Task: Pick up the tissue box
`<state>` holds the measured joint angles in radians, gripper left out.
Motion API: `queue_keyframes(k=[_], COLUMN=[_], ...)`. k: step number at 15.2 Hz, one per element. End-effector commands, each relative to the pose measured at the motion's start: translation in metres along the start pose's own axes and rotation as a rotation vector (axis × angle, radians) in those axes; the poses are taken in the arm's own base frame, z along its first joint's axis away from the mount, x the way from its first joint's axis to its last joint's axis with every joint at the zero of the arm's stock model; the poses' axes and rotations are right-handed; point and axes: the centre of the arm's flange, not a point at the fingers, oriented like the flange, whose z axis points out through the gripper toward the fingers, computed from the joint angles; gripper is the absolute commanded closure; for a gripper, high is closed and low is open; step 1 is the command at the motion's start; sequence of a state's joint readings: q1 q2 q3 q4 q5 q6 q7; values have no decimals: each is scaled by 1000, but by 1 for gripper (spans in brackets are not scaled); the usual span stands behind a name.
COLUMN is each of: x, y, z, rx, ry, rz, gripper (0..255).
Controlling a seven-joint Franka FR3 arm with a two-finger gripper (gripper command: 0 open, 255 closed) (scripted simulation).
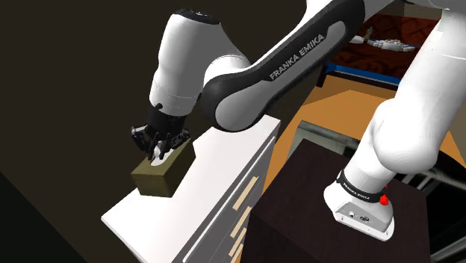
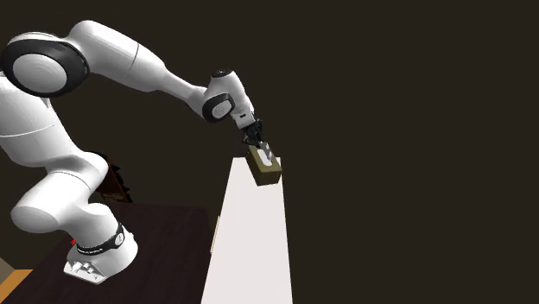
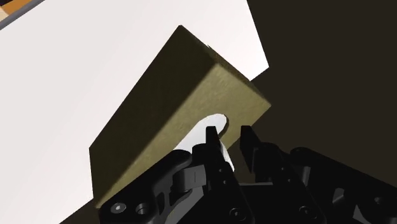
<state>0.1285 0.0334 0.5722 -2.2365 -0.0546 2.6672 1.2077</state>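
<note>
The tissue box [image 1: 158,174] is olive-brown with an oval slot on top that shows white. It stands near the far left edge of the white counter [image 1: 216,161] in the shoulder view. My gripper [image 1: 159,152] comes down onto its top. In the wrist view one finger [image 3: 212,139] dips into the slot and the other reaches past the box's long side, clasping the strip of the tissue box [image 3: 172,102] between them. In the second exterior view the tissue box [image 2: 266,167] sits tilted at the counter's far end under the gripper [image 2: 264,152]. I cannot tell whether it touches the counter [image 2: 250,242].
The counter tops a cabinet with pale drawer handles [image 1: 246,196]. To its right stands my dark stand [image 1: 314,217] on an orange floor. A blue-edged piece of furniture [image 1: 358,71] stands further back. Dark space lies beyond the counter's left and far edges.
</note>
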Motion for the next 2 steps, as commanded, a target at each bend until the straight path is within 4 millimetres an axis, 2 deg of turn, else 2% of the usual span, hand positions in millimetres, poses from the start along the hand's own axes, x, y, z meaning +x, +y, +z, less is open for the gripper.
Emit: queue_keyframes(k=[1, 2], x=[1, 1], y=[-3, -3], z=[-6, -6], rx=[3, 3], ry=[2, 2], rz=[-1, -1], gripper=[255, 255])
